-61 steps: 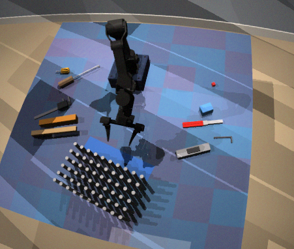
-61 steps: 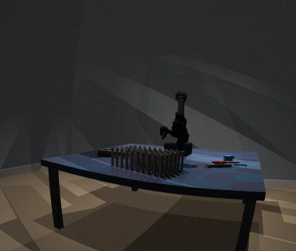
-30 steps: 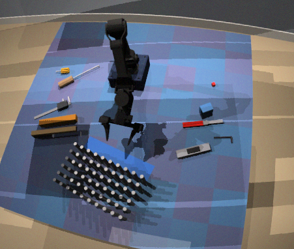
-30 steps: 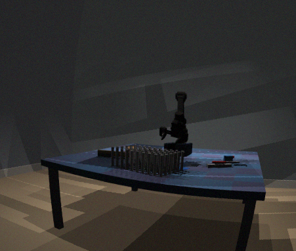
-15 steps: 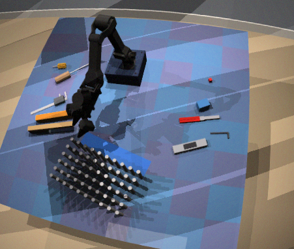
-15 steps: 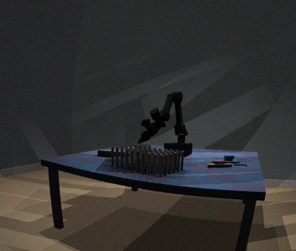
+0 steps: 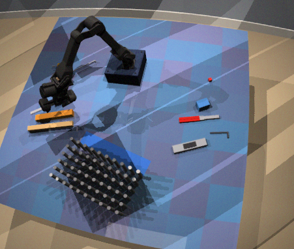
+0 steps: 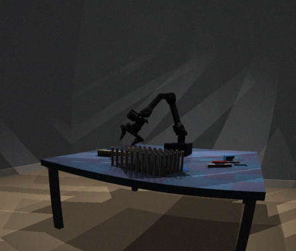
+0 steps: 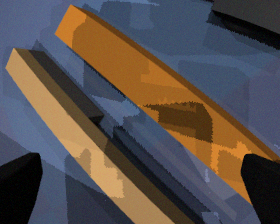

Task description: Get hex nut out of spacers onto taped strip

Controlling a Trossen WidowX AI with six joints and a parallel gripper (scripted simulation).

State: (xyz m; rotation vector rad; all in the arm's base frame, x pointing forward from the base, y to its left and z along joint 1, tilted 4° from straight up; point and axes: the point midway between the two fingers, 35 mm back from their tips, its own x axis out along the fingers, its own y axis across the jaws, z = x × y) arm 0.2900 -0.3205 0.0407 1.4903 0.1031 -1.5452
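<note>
The standing metal spacers (image 7: 98,176) (image 8: 146,159) fill the front left of the table. The blue taped strip (image 7: 137,159) lies along their far side. The nut is hidden among them. My gripper (image 7: 57,102) (image 8: 129,138) (image 9: 145,165) is open and empty. It hangs a little above two long bars at the left, an orange bar (image 7: 54,115) (image 9: 151,96) and a tan bar (image 7: 50,126) (image 9: 78,136). A grey-shafted tool with a dark head (image 7: 36,111) lies just beyond the orange bar, partly under my hand. A screwdriver (image 7: 85,65) lies further back.
The arm's base (image 7: 126,66) stands at the back. On the right lie a red-handled tool (image 7: 197,118), a blue block (image 7: 203,104), a small red cube (image 7: 210,79), a dark L-shaped key (image 7: 220,133) and a grey plate with a dark middle (image 7: 190,145).
</note>
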